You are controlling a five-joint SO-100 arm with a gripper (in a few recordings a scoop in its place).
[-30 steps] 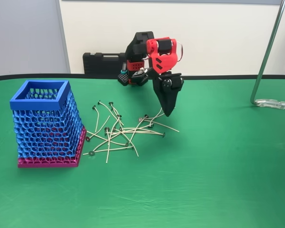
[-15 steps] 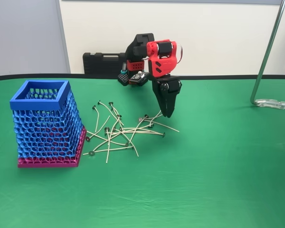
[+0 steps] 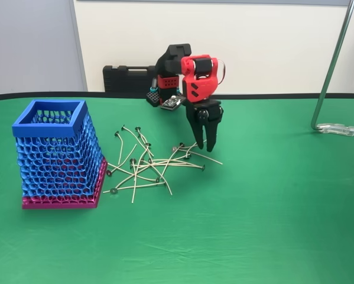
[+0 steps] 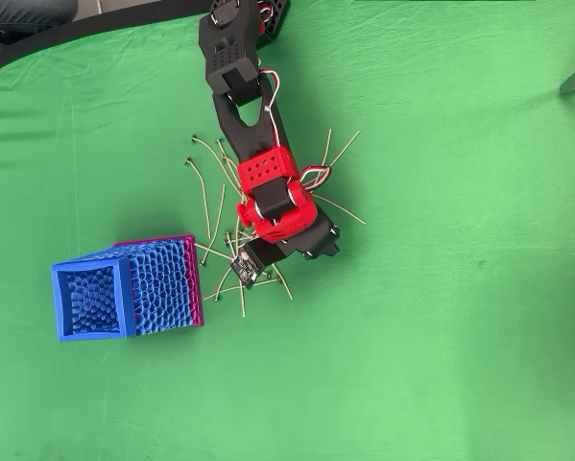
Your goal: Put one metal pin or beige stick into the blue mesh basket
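Several thin beige sticks (image 3: 154, 166) with small metal discs lie in a loose, crossed pile on the green cloth; in the overhead view the sticks (image 4: 216, 206) spread out from under the arm. The blue mesh basket (image 3: 49, 119) stands upright on its magenta base at the left, apart from the pile, and the overhead view looks down into the basket (image 4: 68, 301). My red-and-black gripper (image 3: 205, 147) points down over the pile's right end, open, its fingertips (image 3: 211, 148) just above the sticks with nothing held. From overhead the gripper (image 4: 314, 242) shows plainly below the red wrist.
A black case (image 3: 128, 77) lies behind the arm at the table's far edge. A metal stand (image 3: 333, 65) rises at the right, its foot (image 3: 341, 129) resting on the cloth. Green cloth stretches in front and to the right of the pile.
The gripper has turned about its wrist and gone from shut to open, its tips dropping slightly toward the right end of the pile. Sticks and basket have not moved.
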